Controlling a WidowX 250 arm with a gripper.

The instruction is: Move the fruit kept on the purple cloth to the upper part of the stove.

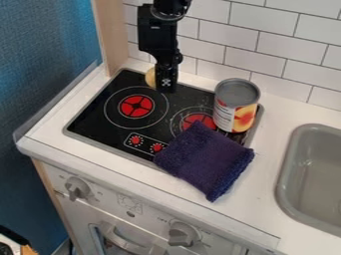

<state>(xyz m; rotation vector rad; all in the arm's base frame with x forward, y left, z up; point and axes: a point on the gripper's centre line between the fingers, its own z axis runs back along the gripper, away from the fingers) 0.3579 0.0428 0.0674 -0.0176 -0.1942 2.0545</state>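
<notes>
Over the upper edge of the black stove (100, 117), the gripper (166, 89) hangs down from the top of the view. A rounded yellow fruit (150, 77) shows just left of it at the stove's back edge, partly hidden behind the gripper; whether the two touch I cannot tell. The purple cloth (205, 160) lies across the stove's front right corner and the counter, with no fruit visible on it.
An upright can (236, 105) stands on the right side of the stove, behind the cloth. Further right is the grey sink (287, 164). A tiled wall (279, 47) runs along the back, and a wooden post (112, 35) rises at the back left.
</notes>
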